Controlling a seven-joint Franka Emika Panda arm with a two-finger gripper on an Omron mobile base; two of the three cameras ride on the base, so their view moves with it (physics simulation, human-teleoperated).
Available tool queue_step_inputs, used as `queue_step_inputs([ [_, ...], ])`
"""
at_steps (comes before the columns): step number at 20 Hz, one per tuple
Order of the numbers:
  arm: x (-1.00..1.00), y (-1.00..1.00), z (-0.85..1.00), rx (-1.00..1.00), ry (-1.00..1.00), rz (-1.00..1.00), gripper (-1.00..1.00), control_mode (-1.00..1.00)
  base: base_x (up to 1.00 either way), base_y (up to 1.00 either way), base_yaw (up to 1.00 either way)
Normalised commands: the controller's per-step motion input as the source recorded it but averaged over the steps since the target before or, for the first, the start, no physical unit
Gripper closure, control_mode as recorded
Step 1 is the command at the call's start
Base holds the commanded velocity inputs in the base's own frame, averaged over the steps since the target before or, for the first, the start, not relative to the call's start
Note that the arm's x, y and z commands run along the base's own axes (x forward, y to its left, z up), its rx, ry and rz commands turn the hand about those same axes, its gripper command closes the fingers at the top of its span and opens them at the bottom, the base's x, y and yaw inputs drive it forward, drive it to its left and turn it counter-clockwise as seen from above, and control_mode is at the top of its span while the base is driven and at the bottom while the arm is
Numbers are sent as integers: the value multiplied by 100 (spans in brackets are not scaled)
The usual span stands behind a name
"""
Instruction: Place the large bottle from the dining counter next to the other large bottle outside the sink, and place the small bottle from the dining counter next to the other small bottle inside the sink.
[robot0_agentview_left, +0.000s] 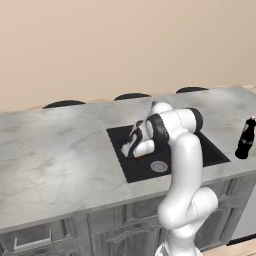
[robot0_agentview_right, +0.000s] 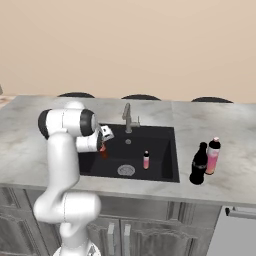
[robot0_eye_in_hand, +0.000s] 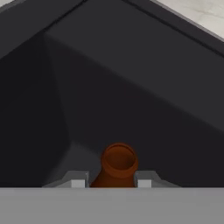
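You are pinching the short brown glass bottle with red label (robot0_eye_in_hand: 118, 166) between the fingers (robot0_eye_in_hand: 78, 180) — it is hanging inside the black rectangular sink (robot0_agentview_right: 162, 150), apart from the short pale pink bottle (robot0_agentview_right: 146, 160).

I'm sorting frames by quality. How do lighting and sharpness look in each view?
Left base view: flat, even light, soft edges, no glare. Right base view: the same, faint shadows under the bottles. Hand view: sink walls very dark, small bottle blurred between the fingers.

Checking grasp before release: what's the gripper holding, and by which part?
The gripper holds the small brown bottle by its neck, below the mouth, over the sink.
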Motion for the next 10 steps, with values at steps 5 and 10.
queue_step_inputs([
  [5, -5, -27, -39, 0, 0, 4, 100, -100, 0, 0, 0],
  [10, -1, -33, -30, 0, -2, 3, 100, -100, 0, 0, 0],
])
